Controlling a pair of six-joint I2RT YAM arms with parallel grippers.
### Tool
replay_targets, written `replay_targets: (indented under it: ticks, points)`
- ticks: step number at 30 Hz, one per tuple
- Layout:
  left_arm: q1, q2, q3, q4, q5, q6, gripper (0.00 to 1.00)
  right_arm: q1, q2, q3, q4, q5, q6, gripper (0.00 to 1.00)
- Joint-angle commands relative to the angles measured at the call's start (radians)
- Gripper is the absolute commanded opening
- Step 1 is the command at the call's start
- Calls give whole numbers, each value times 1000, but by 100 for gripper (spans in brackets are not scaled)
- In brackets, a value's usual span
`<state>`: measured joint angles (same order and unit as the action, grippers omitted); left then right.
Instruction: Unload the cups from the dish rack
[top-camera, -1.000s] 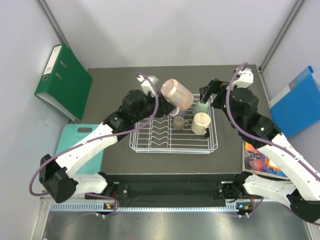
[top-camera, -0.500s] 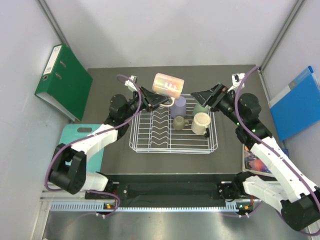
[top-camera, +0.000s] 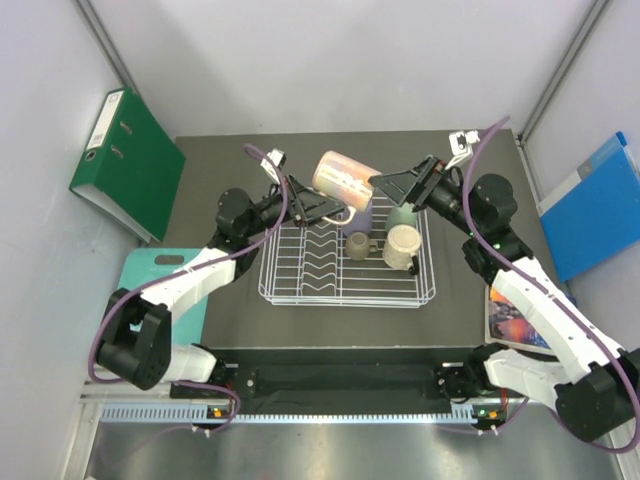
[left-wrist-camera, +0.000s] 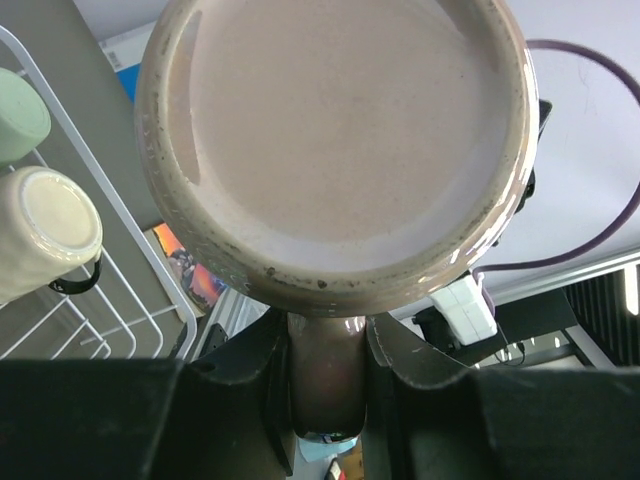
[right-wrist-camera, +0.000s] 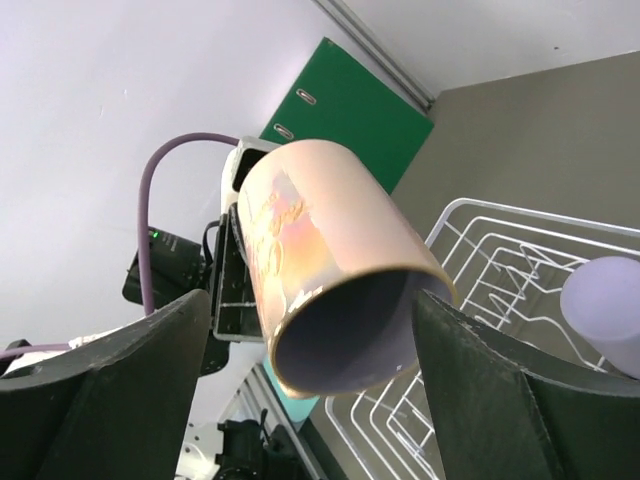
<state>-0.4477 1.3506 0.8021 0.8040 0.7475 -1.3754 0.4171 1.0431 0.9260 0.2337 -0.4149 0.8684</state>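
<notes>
Because only its handle (left-wrist-camera: 325, 385) is pinched by left fingers (left-wrist-camera: 243, 362), the cup (left-wrist-camera: 330, 150) could be knocked loose. Right fingers (right-wrist-camera: 120, 400) are spread nearby.

The top camera looks down over the whole table (top-camera: 215, 160) from its near side. Both wrist cameras sit close to the pink cup (top-camera: 345, 178), apparently facing its opposite ends.

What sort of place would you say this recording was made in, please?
Probably a robotics test cell rather than a kitchen: bare white walls close in a dark table carrying the dish rack, with a green binder and a blue folder leaning at the sides.
</notes>
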Motion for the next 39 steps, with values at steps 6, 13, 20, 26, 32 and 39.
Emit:
replay_targets:
  ticks: [6,13,20,26,32,39]
  points:
    - [-88,-15,82,89,10,84,0,61,156,108,154,-76,50,71]
    - [-118,12,89,72,6,119,0,74,186,114,164,-65,54,44]
    - [-118,1,100,-54,-23,205,3,72,141,125,55,-22,-15,0]
    - [-115,-25,138,-225,-69,332,42,72,75,174,-124,85,-130,0]
    - [-85,-42,235,-508,-115,495,68,52,14,273,-358,277,-250,0]
    - [-52,-90,235,-699,-331,519,74,17,108,540,-761,757,-332,0]
